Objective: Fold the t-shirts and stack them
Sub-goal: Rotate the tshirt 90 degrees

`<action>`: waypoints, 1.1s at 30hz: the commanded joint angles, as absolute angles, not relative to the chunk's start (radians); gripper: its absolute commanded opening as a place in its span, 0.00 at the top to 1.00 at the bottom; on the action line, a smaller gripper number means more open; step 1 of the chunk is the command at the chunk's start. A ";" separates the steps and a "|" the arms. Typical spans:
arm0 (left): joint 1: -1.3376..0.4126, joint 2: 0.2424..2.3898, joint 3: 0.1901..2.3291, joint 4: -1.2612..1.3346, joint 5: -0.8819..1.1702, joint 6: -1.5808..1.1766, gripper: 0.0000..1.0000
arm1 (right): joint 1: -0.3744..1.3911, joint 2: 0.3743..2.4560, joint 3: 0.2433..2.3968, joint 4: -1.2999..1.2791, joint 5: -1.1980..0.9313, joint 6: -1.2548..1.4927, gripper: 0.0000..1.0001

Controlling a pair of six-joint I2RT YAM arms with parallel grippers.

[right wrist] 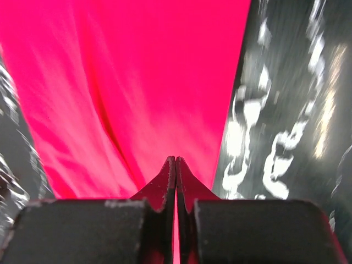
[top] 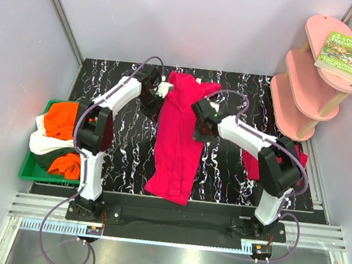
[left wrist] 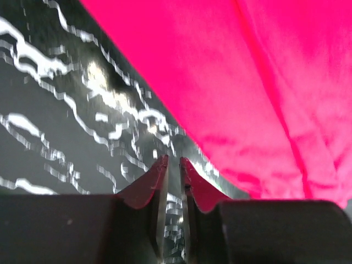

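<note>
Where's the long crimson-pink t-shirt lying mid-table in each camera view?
Top external: the crimson-pink cloth t-shirt lies mid-table, running far to near.
Left wrist: the shirt fills the upper right.
Right wrist: the shirt fills the left and centre.
Shared landmark: the black, white-veined tabletop beside it.

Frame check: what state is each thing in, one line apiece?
crimson t-shirt: stretched long on the table, rumpled
orange and white t-shirts: heaped unfolded in green tray
left end effector: barely open, empty
right end effector: shut, by the crimson t-shirt
book: closed, flat on pink shelf
</note>
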State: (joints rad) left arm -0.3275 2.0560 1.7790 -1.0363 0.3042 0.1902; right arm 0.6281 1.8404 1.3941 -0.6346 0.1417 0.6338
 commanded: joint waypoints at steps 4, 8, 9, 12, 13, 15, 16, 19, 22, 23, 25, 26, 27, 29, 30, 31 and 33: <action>-0.319 2.085 1.827 -0.891 0.373 0.081 0.79 | 0.819 1.672 1.187 -0.548 0.256 0.848 0.97; -0.319 2.077 1.801 -0.890 0.390 0.072 0.79 | 0.917 1.660 1.114 -0.541 0.278 0.913 0.96; -0.319 2.071 1.795 -0.891 0.403 0.071 0.79 | 0.926 1.669 1.106 -0.540 0.281 0.926 0.96; -0.321 2.037 1.761 -0.890 0.425 0.069 0.76 | 0.936 1.713 1.095 -0.538 0.297 0.949 0.96; -0.325 2.028 1.743 -0.890 0.422 0.071 0.75 | 0.936 1.730 1.097 -0.537 0.308 0.954 0.94; -0.328 1.996 1.721 -0.884 0.407 0.077 0.71 | 0.934 1.743 1.107 -0.532 0.342 0.963 0.92; -0.328 1.987 1.703 -0.882 0.399 0.078 0.69 | 0.936 1.753 1.114 -0.534 0.357 0.969 0.88; -0.327 1.977 1.681 -0.876 0.345 0.086 0.67 | 0.931 1.776 1.155 -0.535 0.411 0.971 0.82; -0.325 2.002 1.681 -0.876 0.316 0.080 0.67 | 0.888 1.828 1.219 -0.551 0.407 0.965 0.78; -0.325 2.016 1.681 -0.876 0.318 0.077 0.67 | 0.878 1.844 1.247 -0.551 0.405 0.962 0.77; -0.325 2.026 1.681 -0.876 0.321 0.069 0.68 | 0.839 1.883 1.275 -0.554 0.391 0.948 0.78; -0.325 2.034 1.681 -0.876 0.321 0.069 0.68 | 0.828 1.896 1.296 -0.552 0.391 0.945 0.77; -0.325 2.040 1.684 -0.876 0.321 0.069 0.68 | 0.816 1.905 1.305 -0.552 0.397 0.933 0.78; -0.325 2.054 1.692 -0.877 0.318 0.068 0.68 | 0.793 1.928 1.324 -0.554 0.396 0.923 0.78; -0.325 2.056 1.695 -0.879 0.318 0.063 0.69 | 0.779 1.933 1.325 -0.552 0.387 0.923 0.78; -0.325 2.060 1.700 -0.879 0.319 0.063 0.69 | 0.753 1.936 1.327 -0.555 0.385 0.920 0.78; -0.325 2.063 1.707 -0.877 0.324 0.060 0.69 | 0.727 1.931 1.333 -0.554 0.397 0.911 0.78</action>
